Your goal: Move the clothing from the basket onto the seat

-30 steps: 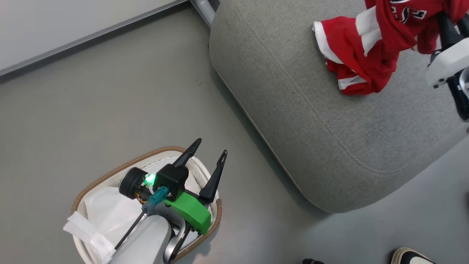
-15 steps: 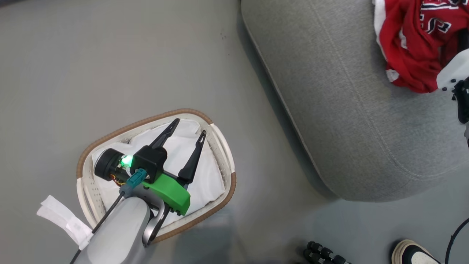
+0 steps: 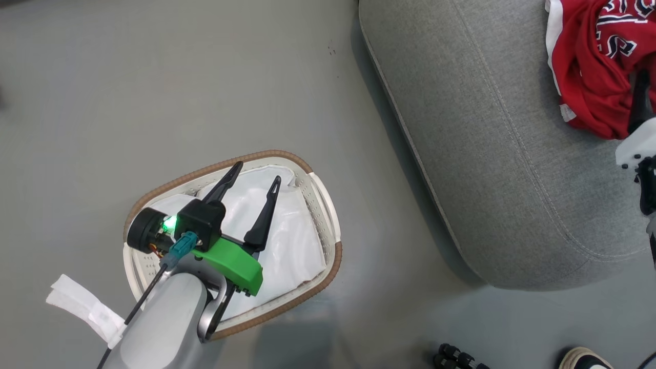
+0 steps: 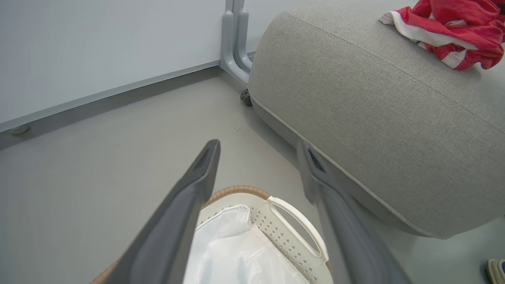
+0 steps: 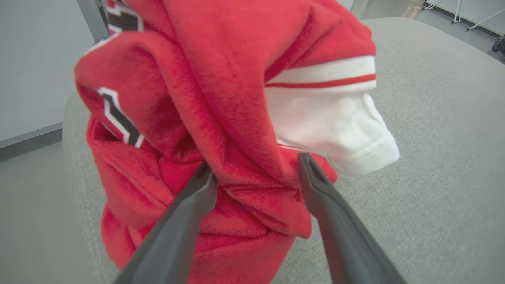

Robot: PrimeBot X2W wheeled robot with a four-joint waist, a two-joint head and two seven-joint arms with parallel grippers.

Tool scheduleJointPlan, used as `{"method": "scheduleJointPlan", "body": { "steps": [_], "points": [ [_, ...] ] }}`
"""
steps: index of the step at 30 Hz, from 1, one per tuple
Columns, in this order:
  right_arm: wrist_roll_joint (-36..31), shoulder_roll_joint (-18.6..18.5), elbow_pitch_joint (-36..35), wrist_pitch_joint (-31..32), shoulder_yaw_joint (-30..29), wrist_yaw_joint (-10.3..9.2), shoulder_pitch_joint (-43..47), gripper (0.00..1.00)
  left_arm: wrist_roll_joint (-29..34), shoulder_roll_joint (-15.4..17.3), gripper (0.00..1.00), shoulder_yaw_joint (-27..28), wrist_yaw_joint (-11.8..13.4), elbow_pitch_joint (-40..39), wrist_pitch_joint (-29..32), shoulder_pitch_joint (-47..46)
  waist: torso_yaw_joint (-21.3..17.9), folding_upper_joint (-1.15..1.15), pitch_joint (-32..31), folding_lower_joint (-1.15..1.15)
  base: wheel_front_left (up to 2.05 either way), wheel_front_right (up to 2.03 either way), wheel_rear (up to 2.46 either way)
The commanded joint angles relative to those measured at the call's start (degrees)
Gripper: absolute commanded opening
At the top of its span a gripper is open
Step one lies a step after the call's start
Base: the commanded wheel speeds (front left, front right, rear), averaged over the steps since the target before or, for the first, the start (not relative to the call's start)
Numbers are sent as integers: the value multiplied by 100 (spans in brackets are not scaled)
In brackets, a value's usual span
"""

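Observation:
The clothing (image 3: 589, 66), red with white trim and block lettering, lies bunched on the grey seat (image 3: 487, 128) at the upper right. My right gripper (image 3: 641, 82) is at the pile. In the right wrist view its fingers (image 5: 185, 221) stand spread, open, with a red fold of the clothing (image 5: 221, 98) loose between them above the seat (image 5: 434, 138). My left gripper (image 3: 259, 172) hovers open over the basket (image 3: 287, 156), which holds a white liner (image 3: 292, 230). The left wrist view shows the left gripper (image 4: 259, 146), the basket rim (image 4: 236, 189), the seat (image 4: 375, 98) and the clothing (image 4: 453, 23).
Grey floor lies between basket and seat. A shoe (image 3: 584, 359) and a black knobbly object (image 3: 451, 356) sit at the bottom right. A white strap (image 3: 77, 307) hangs beside my left forearm. A grey frame leg (image 4: 234, 47) and wall skirting stand behind the seat.
The head camera has shifted, so the whole picture slid. My right gripper's jaws have parted and the red clothing has settled lower onto the seat. The left gripper stays open over the basket.

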Motion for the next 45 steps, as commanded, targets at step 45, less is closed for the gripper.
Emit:
{"method": "scheduleJointPlan", "body": {
  "steps": [45],
  "points": [
    [-682,1658,-2738,-28,1229,-8,2991,100,883,-754,100,3100,-11,365,-1,1560,1635,0,-2081,-1,0,0,0]
  ]
}}
